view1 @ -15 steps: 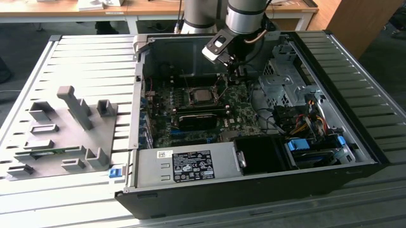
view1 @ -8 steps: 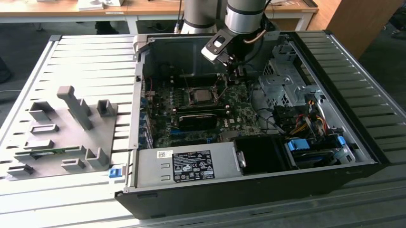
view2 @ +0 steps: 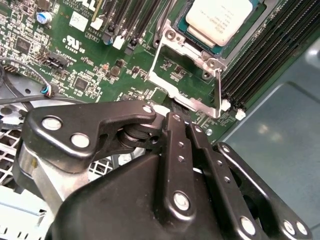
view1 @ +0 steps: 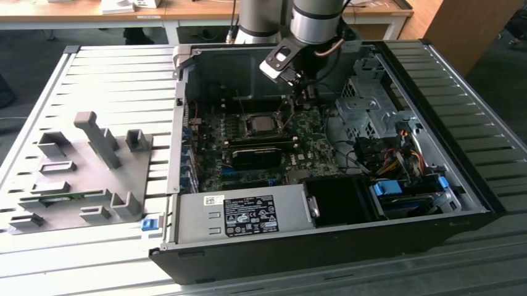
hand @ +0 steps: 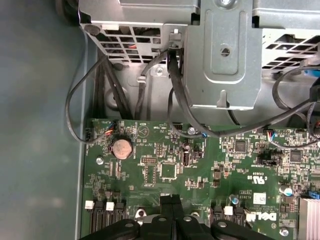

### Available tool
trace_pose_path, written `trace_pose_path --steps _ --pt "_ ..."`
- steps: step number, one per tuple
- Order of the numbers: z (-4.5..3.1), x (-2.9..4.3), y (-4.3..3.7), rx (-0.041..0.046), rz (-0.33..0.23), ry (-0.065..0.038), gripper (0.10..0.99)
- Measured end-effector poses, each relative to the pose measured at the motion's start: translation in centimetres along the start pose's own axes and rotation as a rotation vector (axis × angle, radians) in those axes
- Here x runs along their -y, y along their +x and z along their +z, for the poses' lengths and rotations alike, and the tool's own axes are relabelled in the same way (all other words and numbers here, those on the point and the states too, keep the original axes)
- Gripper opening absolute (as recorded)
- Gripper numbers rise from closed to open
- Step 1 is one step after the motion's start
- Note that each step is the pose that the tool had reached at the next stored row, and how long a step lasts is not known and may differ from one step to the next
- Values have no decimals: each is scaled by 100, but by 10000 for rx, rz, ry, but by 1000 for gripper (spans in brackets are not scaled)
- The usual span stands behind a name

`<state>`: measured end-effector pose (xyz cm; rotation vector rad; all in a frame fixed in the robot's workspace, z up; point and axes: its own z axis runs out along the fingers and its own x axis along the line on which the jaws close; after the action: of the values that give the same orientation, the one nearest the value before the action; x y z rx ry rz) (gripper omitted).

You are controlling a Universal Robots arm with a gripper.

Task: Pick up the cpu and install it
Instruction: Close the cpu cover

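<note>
Cpu (view2: pixel 217 20): lies flat and silvery side up in the socket (view2: pixel 196 41); in the exterior view it sits at 8 o'clock of the gripper (view1: pixel 303 105); nothing grips it, so it appears already set in place
Retention frame (view2: pixel 182 82): swung open and standing tilted up from its hinge at the socket's edge, its lever (view2: pixel 219 90) raised; the chip is judged not yet clamped
Gripper: fingers drawn together with nothing between them; in the second wrist view the tips hang low over the board, just beside the free edge of the open frame, a pose that suits pressing more than grasping
Case (view1: pixel 329 253): lies on its side on the slatted table (view1: pixel 115 80), open side up, giving the arm access from above
Obstacles: memory slots (view2: pixel 260 55) flank the socket; the drive cage (view1: pixel 366 102) at 3 o'clock of the gripper and loose cables (view1: pixel 383 154) at 5 o'clock crowd that side
Power supply (view1: pixel 247 216): at 6 o'clock of the socket, well apart
Tray (view1: pixel 82 179): on the table at 9 o'clock of the case, carrying a green memory stick (view1: pixel 66 198)
</note>
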<state>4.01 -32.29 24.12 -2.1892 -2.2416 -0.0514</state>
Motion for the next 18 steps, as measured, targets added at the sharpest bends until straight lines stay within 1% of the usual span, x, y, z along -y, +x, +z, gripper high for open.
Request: trace_pose_path --steps 11,18 --pt "-1 67 1 -8 7 -1 106" --pt "2 86 2 -8 11 0 106"
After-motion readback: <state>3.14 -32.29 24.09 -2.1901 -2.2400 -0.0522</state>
